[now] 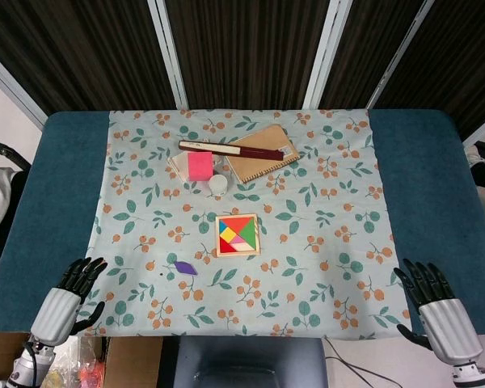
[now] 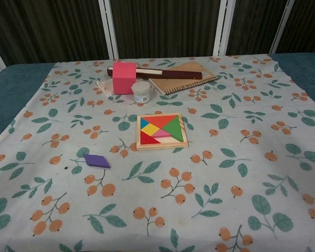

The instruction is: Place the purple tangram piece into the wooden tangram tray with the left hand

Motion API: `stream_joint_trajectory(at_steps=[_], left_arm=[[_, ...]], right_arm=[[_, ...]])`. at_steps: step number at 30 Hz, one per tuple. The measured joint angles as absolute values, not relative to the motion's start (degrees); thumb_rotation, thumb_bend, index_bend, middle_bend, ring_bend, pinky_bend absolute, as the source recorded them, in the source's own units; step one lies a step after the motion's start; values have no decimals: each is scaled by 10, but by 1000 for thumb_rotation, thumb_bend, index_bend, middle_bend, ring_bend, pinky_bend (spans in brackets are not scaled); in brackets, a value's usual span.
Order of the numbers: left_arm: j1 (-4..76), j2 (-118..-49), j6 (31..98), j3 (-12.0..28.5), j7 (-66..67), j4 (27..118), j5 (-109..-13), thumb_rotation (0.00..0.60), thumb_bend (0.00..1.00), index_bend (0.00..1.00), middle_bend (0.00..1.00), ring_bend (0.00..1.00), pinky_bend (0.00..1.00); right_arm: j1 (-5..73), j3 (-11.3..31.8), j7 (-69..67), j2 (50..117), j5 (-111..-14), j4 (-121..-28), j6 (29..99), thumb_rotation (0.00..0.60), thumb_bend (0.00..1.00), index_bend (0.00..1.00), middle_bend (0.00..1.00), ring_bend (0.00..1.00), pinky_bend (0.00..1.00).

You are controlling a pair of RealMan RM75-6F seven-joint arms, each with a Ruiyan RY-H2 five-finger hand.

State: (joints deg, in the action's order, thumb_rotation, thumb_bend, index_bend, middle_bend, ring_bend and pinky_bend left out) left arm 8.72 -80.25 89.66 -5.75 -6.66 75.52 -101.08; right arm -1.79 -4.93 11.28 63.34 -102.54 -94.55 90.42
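Note:
The purple tangram piece (image 1: 185, 267) (image 2: 97, 160) lies flat on the floral cloth, left of and a little nearer than the wooden tangram tray (image 1: 238, 253) (image 2: 163, 145). The tray holds several colored pieces. My left hand (image 1: 69, 300) hangs at the near left corner of the table, fingers spread, holding nothing, well left of the purple piece. My right hand (image 1: 435, 305) sits at the near right edge, fingers apart and empty. Neither hand shows in the chest view.
At the back of the cloth sit a pink block (image 1: 200, 166) (image 2: 124, 77), a small white jar (image 1: 218, 184) (image 2: 141, 91), a brown notebook (image 1: 263, 153) (image 2: 185, 77) and a dark red stick (image 1: 230, 149) (image 2: 168, 74). Blue table surface (image 1: 424, 178) flanks the cloth.

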Motion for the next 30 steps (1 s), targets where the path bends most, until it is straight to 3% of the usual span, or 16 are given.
stream_joint_trajectory(at_steps=[4, 6, 7, 9, 11, 12, 15, 22, 30], left_arm=[[95, -813, 889, -57, -65, 755, -1018, 600, 403, 0, 27, 7, 79], [104, -818, 874, -56, -58, 758, -1018, 600, 403, 0, 89, 85, 171], [110, -820, 862, -53, -48, 761, -1017, 600, 404, 0, 202, 227, 301], [121, -825, 845, -46, -25, 767, -1014, 600, 408, 0, 561, 679, 736], [136, -832, 818, -35, 7, 778, -1004, 600, 409, 16, 816, 932, 967], [142, -835, 803, -31, 19, 784, -998, 600, 410, 48, 912, 984, 998], [165, -850, 746, -11, 37, 817, -963, 600, 413, 157, 1000, 1000, 1000], [203, -899, 666, 27, 104, 871, -866, 600, 407, 194, 1000, 1000, 1000], [231, -965, 627, 57, 207, 877, -773, 600, 407, 213, 1000, 1000, 1000]], right_arm=[[-18, -47, 114, 637, -1023, -945, 905, 600, 121, 0, 0, 0, 0], [-16, -45, 116, 640, -1018, -946, 900, 600, 121, 0, 0, 0, 0], [-16, -45, 117, 641, -1018, -946, 898, 600, 121, 0, 0, 0, 0], [-14, -44, 124, 643, -1017, -946, 894, 600, 121, 0, 0, 0, 0], [-12, -44, 130, 645, -1016, -948, 888, 600, 121, 0, 0, 0, 0], [-11, -43, 132, 646, -1015, -949, 886, 600, 121, 0, 0, 0, 0], [-8, -42, 133, 647, -1011, -951, 881, 600, 121, 0, 0, 0, 0], [-4, -41, 135, 647, -1005, -953, 871, 600, 121, 0, 0, 0, 0], [-4, -43, 126, 644, -1009, -953, 877, 600, 121, 0, 0, 0, 0]])
